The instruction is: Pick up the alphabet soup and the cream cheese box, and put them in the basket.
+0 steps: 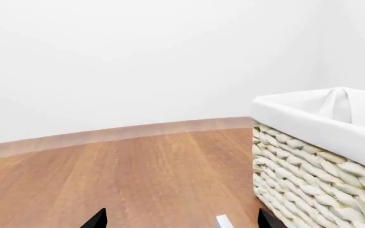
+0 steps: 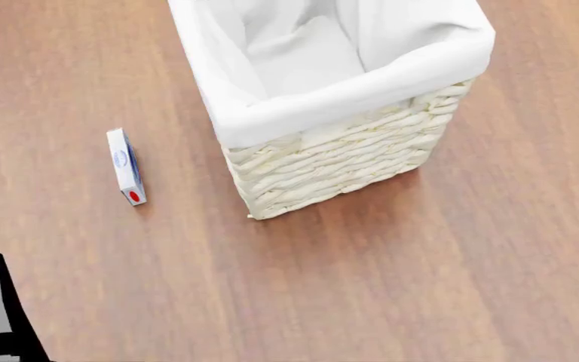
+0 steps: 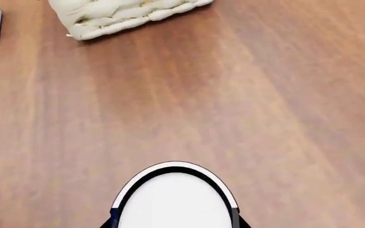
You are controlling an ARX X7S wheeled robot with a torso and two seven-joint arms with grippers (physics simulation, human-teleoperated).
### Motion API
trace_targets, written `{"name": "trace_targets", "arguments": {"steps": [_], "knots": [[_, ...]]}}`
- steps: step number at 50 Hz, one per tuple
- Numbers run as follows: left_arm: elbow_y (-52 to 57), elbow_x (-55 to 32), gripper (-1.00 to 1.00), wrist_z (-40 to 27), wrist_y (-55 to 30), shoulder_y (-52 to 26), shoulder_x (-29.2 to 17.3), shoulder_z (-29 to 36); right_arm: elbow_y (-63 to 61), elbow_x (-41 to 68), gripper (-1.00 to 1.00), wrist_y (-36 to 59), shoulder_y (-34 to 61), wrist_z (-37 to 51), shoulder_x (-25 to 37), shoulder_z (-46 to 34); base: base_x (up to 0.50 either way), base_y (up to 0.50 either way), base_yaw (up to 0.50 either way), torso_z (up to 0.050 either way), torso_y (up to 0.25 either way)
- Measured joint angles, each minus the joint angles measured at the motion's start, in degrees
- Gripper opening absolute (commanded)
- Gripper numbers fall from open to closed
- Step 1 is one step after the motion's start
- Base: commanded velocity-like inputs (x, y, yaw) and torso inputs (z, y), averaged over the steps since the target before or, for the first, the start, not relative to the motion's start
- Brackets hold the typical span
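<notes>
- Head view: the basket (image 2: 340, 162) stands upright on the wooden table (image 2: 451, 286), with its white cloth lining folded over the rim. What I can see of the inside is just lining.
- The cream cheese box (image 2: 126, 166) lies on the wood off the basket's left side, near it but clearly not touching. The red spot is at the end closer to the robot.
- Left gripper (image 1: 181, 222): only the two dark fingertips (image 1: 97, 219) poke into the left wrist view. They're spread wide apart with nothing between them, above bare wood and well away from the basket's wicker wall.
- Same view, the table's far edge meets a white wall behind the basket.
- Right wrist view: the basket's bottom corner and one end of the box show up far off. A pale rounded shape (image 3: 173, 202) with a dark rim sits right up close. It's a round container, and the right jaws are closed on it.
</notes>
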Motion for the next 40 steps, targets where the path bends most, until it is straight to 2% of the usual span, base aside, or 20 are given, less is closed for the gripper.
{"name": "trace_targets", "arguments": {"steps": [11, 17, 23, 27, 35, 40], "knots": [[0.25, 0.06, 1.00, -0.22, -0.01, 0.18, -0.21, 0.09, -2.22, -1.22, -1.00, 2.62, 0.96, 1.83, 1.34, -0.23, 0.00, 0.00, 0.00, -0.001, -0.001], [0.34, 0.00, 1.00, -0.25, 0.12, 0.30, -0.28, 0.22, -8.81, -3.35, -1.00, 9.59, 5.32, 4.73, 3.84, 0.38, 0.00, 0.00, 0.00, 0.000, 0.000], [0.33, 0.06, 1.00, -0.17, 0.32, 0.38, -0.29, 0.63, -17.62, -3.40, -1.00, 20.26, 13.94, 6.85, 5.43, 2.66, 0.00, 0.00, 0.00, 0.000, 0.000], [0.45, 0.08, 1.00, -0.11, 0.30, 0.37, -0.30, 0.91, -23.02, -0.86, -1.00, 26.19, 26.36, 9.04, 5.14, 0.49, 0.00, 0.00, 0.00, 0.000, 0.000], [0.61, 0.26, 1.00, -0.14, 0.32, 0.46, -0.41, 1.26, -29.05, 3.61, -1.00, 26.10, 63.18, 15.88, 0.76, -19.00, 0.00, 0.00, 0.00, 0.000, 0.000], [0.69, 0.33, 1.00, -0.16, 0.37, 0.49, -0.48, 1.43, -29.97, 8.42, -1.00, 27.98, 78.49, 13.36, 1.29, -20.24, 0.00, 0.00, 0.00, 0.000, 0.000]]}}
